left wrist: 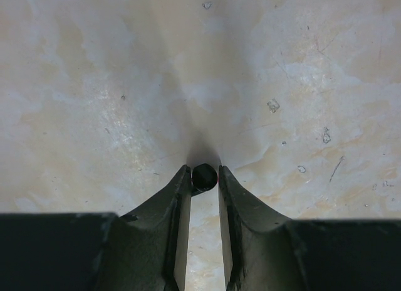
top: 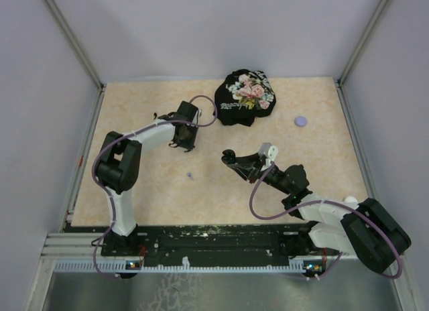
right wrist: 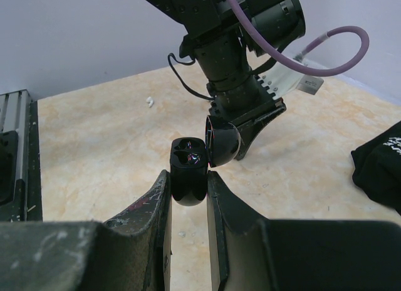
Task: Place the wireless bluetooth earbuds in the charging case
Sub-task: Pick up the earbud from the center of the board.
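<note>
My right gripper (right wrist: 188, 176) is shut on a black charging case (right wrist: 188, 160) and holds it upright above the table. Its lid (right wrist: 223, 140) is open and both sockets look empty. In the top view that gripper (top: 230, 157) is at mid-table. My left gripper (left wrist: 204, 173) is still part open around a small black earbud (left wrist: 204, 177), about to close on it just above the table. In the top view the left gripper (top: 182, 143) is left of the case. A tiny pale earbud (top: 190, 175) lies on the table between the arms; it also shows in the right wrist view (right wrist: 150, 103).
A black floral cloth (top: 244, 96) lies at the back centre. A lavender puck (top: 300, 121) sits at the back right. A white puck (top: 350, 200) shows near the right arm's base. The left arm (right wrist: 232, 52) stands to the left of the case.
</note>
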Available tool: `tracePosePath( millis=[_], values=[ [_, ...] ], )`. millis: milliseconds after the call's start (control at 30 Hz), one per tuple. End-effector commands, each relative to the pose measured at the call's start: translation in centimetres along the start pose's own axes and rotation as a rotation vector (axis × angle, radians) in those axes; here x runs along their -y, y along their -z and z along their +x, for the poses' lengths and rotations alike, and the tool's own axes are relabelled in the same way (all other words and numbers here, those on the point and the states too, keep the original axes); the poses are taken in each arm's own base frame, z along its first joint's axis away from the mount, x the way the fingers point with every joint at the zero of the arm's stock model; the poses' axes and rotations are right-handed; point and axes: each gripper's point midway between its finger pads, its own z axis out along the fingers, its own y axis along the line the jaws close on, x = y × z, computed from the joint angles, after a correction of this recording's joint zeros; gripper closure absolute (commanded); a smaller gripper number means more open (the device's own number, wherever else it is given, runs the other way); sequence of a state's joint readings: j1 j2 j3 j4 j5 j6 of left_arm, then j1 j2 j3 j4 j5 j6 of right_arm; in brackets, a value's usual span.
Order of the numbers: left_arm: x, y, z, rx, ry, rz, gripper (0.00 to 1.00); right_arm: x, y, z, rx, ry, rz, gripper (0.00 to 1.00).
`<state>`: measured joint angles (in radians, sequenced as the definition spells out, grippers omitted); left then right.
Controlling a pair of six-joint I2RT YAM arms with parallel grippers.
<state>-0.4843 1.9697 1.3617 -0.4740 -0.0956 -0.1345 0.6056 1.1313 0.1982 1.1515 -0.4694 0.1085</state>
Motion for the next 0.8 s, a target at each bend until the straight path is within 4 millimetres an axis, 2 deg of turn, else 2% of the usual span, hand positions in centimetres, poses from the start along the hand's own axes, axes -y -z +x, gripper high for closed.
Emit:
tracePosePath(
  millis=[0, 300, 433, 633, 767],
  values=[
    [-0.1, -0.1, 0.3, -0.020, -0.016, -0.028, 0.70, -0.2, -0.6, -3.4, 0.102, 0.044, -0.020, 1.00],
    [0.1, -0.6, 0.9, -0.038, -0.020, -0.033, 0.71, -0.3, -0.5, -3.5, 0.104, 0.044, -0.021, 1.00],
    [0.2, -0.3, 0.5, -0.019, -0.019, -0.022, 0.78, -0.2, -0.6, -3.6, 0.103, 0.046, -0.017, 1.00],
    [1.4, 1.6, -1.4, 0.067, -0.009, 0.046, 0.83, 0.0, -0.7, -3.8, 0.107, 0.049, -0.012, 1.00],
    [3.0, 3.9, -3.1, 0.154, 0.008, 0.150, 0.85, 0.2, -0.8, -4.3, 0.114, 0.051, 0.003, 1.00]
  ],
)
